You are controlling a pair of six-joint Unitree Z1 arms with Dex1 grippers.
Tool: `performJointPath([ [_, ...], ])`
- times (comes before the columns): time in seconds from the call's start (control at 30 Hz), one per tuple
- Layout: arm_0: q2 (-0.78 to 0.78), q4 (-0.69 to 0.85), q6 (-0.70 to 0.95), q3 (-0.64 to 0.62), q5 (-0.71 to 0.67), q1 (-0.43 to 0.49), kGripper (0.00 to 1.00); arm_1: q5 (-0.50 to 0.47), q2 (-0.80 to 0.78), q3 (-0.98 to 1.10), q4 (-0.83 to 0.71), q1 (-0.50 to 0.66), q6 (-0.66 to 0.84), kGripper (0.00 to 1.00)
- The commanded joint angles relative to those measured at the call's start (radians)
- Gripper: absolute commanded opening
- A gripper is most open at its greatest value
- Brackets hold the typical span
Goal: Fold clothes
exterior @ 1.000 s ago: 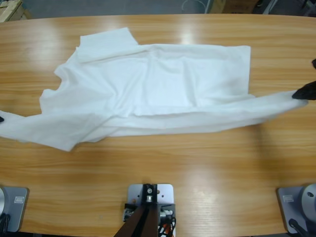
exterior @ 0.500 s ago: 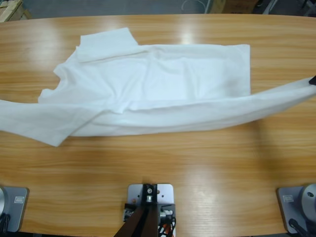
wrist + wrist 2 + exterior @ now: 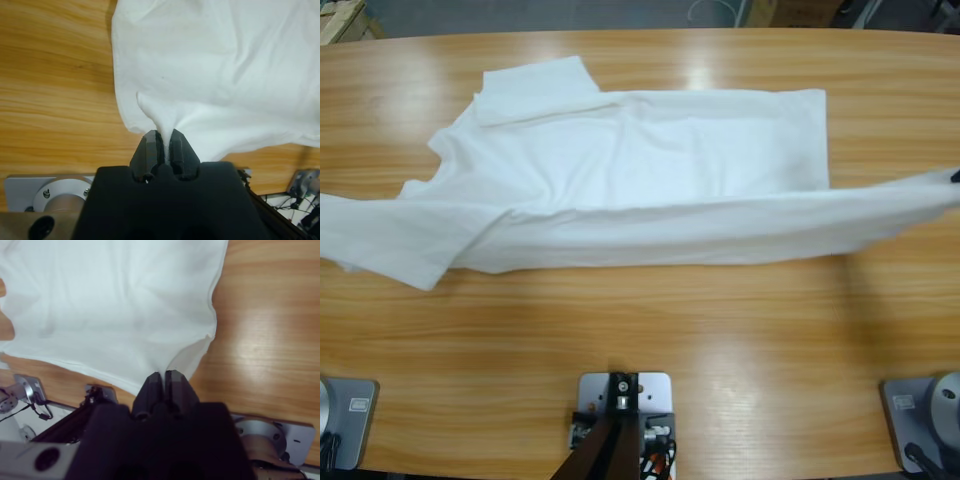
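The clothes are one white T-shirt (image 3: 640,160) lying across the wooden table (image 3: 650,320). Its near edge is lifted and pulled taut in a long band from the picture's left edge to the right edge. In the left wrist view my left gripper (image 3: 164,139) is shut on a pinched corner of the T-shirt (image 3: 215,65). My right gripper (image 3: 163,377) is likewise shut on a corner of the T-shirt (image 3: 110,305). In the high view only a dark tip of the right gripper (image 3: 956,176) shows at the right edge, and the left gripper is out of frame.
One sleeve (image 3: 535,88) lies flat at the back left of the shirt. Bare wood runs along the table's front, between the shirt and the near edge. Beyond the table's far edge is a grey floor with boxes.
The taut near edge of the shirt has risen and moved towards the back, over more of the flat part. Both grippers have risen a little, so the right one has nearly left the high view.
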Motion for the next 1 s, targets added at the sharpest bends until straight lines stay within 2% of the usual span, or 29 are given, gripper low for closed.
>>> performJointPath([
  [0.03, 0.037, -0.006, 0.002, 0.038, -0.010, 0.007, 0.000, 0.025, -0.098, 0.089, 0.006, -0.009, 0.061, 0.000],
  [0.17, 0.032, 0.002, -0.014, 0.048, -0.039, -0.005, 0.000, 0.042, -0.138, 0.098, 0.030, -0.009, 0.085, 0.000],
  [0.53, -0.093, -0.006, -0.172, 0.171, -0.055, -0.126, 0.000, 0.089, -0.218, 0.192, 0.038, 0.000, 0.116, 0.000],
  [0.8, -0.078, -0.084, -0.203, 0.250, -0.049, -0.126, 0.000, 0.093, -0.146, 0.261, -0.060, 0.007, 0.116, 0.000],
  [1.0, 0.035, -0.183, -0.197, 0.257, -0.012, -0.097, 0.000, 0.112, -0.039, 0.260, -0.167, 0.007, 0.137, 0.000],
])
